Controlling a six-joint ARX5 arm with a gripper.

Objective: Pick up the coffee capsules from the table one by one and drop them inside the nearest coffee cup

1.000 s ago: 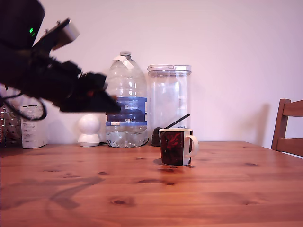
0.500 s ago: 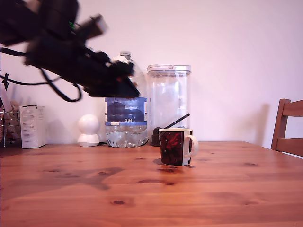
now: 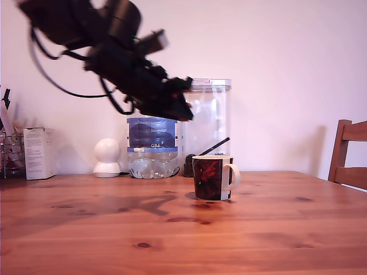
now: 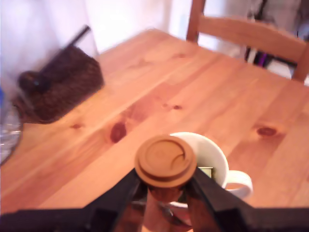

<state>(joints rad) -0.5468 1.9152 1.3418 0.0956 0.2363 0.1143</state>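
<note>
We see a reddish pine table [image 3: 275, 229] filling the lower part of the exterior view, with a wooden chair [image 3: 347, 153] at 3 o'clock from the mug. Above it hangs the dark, motion-blurred robot arm [image 3: 86, 34], reaching down from 10 o'clock toward the centre of the frame. Behind it stand a large water bottle [image 3: 150, 150] and a tall clear canister [image 3: 205, 123]; a white box [image 3: 40, 152] and a small round white object [image 3: 107, 157] sit farther toward 9 o'clock.

The coffee cup [image 3: 212, 177] stands upright on the table, its white handle turned to the exterior view's right. The gripper [image 4: 164, 191] hangs in the air at about 11 o'clock from the cup, well above it. In the wrist view we see its two black fingers [image 4: 124, 195] clamped on either side of a brown coffee capsule [image 4: 165, 160], flat rim toward the camera, held over the cup's pale rim and not touching it.
</note>
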